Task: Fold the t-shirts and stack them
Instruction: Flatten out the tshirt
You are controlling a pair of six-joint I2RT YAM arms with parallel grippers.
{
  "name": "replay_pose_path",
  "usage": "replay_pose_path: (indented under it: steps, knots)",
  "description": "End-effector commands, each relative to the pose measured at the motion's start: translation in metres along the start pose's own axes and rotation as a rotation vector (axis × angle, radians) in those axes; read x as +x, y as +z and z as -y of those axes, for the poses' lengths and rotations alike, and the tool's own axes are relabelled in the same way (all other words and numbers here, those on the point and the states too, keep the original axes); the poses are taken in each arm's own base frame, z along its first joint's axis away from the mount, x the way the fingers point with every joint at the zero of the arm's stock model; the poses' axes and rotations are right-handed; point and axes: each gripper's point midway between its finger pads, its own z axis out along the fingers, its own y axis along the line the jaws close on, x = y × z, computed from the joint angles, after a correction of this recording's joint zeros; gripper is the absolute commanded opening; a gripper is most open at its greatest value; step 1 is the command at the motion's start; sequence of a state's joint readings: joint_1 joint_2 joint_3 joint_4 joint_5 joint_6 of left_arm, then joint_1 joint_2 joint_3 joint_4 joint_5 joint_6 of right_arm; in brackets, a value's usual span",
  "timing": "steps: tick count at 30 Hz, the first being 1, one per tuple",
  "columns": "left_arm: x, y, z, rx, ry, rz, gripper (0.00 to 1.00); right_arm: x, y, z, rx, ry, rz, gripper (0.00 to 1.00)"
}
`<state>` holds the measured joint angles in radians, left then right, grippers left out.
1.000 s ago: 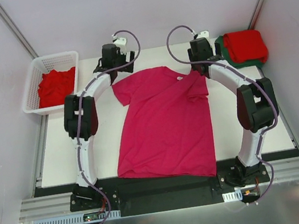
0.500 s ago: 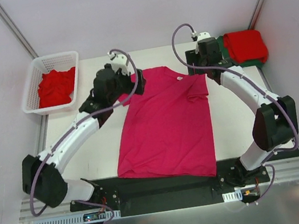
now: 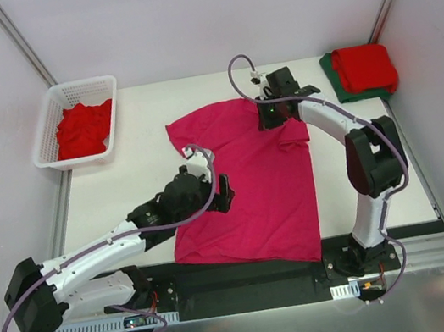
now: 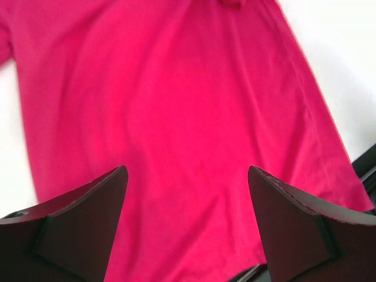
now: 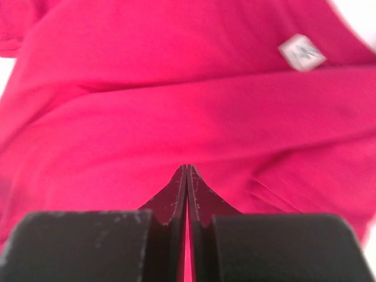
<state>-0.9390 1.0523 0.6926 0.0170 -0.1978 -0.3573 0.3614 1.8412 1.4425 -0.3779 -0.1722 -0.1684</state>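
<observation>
The left gripper [image 3: 225,193] has left the far sleeve at 11 o'clock and swung back toward the bases. It now hovers over the shirt's [image 3: 251,186] left side at about 8 o'clock, near the side seam, its fingers wide apart with nothing between them; the left wrist view shows only flat magenta cloth under it. The right gripper [image 3: 270,119] has slid from the right shoulder at 1 o'clock inward to the collar at 12 o'clock, and its fingers have come together. In the right wrist view the tips meet in the air above the cloth near the white label [image 5: 301,51], and I see no fabric caught between them. The shirt lies open, front up, in the middle of the table [image 3: 123,192], its hem at 6 o'clock touching the near edge. Its left sleeve is spread out and its right sleeve is tucked inward. I read this as the arms moving into place for the first fold: one passing shut over the collar, the other about to take the side or hem. A folded red shirt [image 3: 366,67] on a green one [image 3: 335,84] waits at 2 o'clock. More red shirts [image 3: 82,129] sit in the basket [image 3: 48,132] at 10 o'clock, so most of the work remains.
</observation>
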Motion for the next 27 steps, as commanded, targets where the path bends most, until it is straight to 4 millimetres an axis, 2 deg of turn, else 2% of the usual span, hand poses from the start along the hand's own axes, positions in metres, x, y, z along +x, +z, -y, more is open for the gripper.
replay_pose_path:
  steps: [1, 3, 4, 6, 7, 9, 10, 13, 14, 16, 20, 27]
  knots:
    - [0.023, 0.007, 0.011, -0.058, -0.041, -0.023, 0.79, -0.01, 0.012, -0.04, -0.186, -0.012, -0.026, 0.02]
    - [0.03, 0.012, 0.016, -0.079, -0.039, -0.038, 0.75, -0.011, 0.018, -0.051, -0.222, -0.021, -0.033, 0.01]
    - [0.044, 0.019, 0.022, -0.083, -0.018, -0.076, 0.74, -0.006, 0.026, -0.054, -0.23, -0.02, -0.051, 0.01]
    - [0.05, 0.026, 0.027, -0.101, -0.024, -0.091, 0.71, -0.007, 0.03, -0.061, -0.257, -0.021, -0.062, 0.01]
    - [0.063, 0.032, 0.03, -0.111, -0.008, -0.127, 0.71, -0.002, 0.037, -0.064, -0.273, -0.019, -0.083, 0.01]
    - [0.067, 0.04, 0.039, -0.112, -0.014, -0.143, 0.68, -0.005, 0.038, -0.07, -0.312, -0.023, -0.089, 0.01]
    - [0.078, 0.046, 0.039, -0.125, -0.003, -0.175, 0.67, -0.003, 0.041, -0.073, -0.326, -0.022, -0.104, 0.01]
    - [0.088, 0.058, 0.055, -0.114, 0.003, -0.209, 0.66, 0.0, 0.047, -0.083, -0.391, -0.023, -0.134, 0.01]
    - [0.093, 0.059, 0.06, -0.107, 0.002, -0.221, 0.66, 0.007, 0.053, -0.082, -0.398, -0.014, -0.166, 0.01]
    - [0.101, 0.064, 0.065, -0.107, -0.002, -0.244, 0.66, 0.005, 0.055, -0.084, -0.412, -0.016, -0.172, 0.01]
    - [0.113, 0.067, 0.073, -0.094, -0.006, -0.279, 0.66, 0.015, 0.07, -0.078, -0.396, -0.003, -0.224, 0.01]
    - [0.128, 0.06, 0.068, -0.1, -0.031, -0.319, 0.66, 0.025, 0.087, -0.066, -0.336, 0.016, -0.28, 0.01]
